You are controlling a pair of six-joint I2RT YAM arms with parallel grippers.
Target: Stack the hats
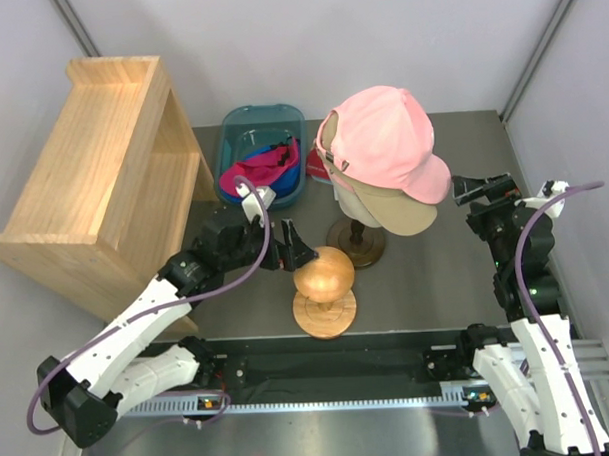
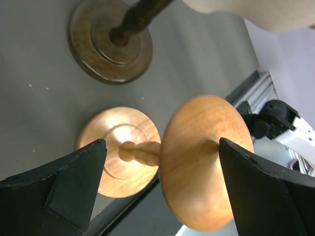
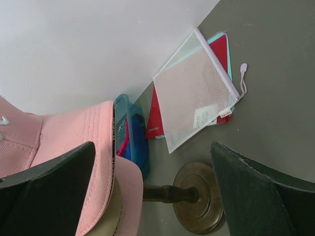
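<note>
A light pink hat [image 1: 381,133] sits on top of a tan hat [image 1: 399,217], both on the mannequin head's dark stand [image 1: 356,242]. A magenta hat [image 1: 251,174] and a blue hat [image 1: 274,155] lie in the teal bin [image 1: 243,121]. My left gripper [image 1: 290,246] is open, beside the top of the wooden ball [image 1: 323,276]; in its wrist view the ball [image 2: 204,157] lies between the spread fingers [image 2: 83,177] of the gripper [image 2: 160,145]. My right gripper [image 1: 483,189] is open, right of the stacked hats; the pink hat [image 3: 64,142] is by its left finger, gripper [image 3: 152,147] empty.
A wooden shelf [image 1: 93,185] stands at the left. A mesh zip pouch [image 3: 194,93] over red and teal folders lies behind the mannequin stand base [image 3: 202,196]. The ball's round wooden base [image 2: 120,152] sits near the table's front rail [image 1: 329,362].
</note>
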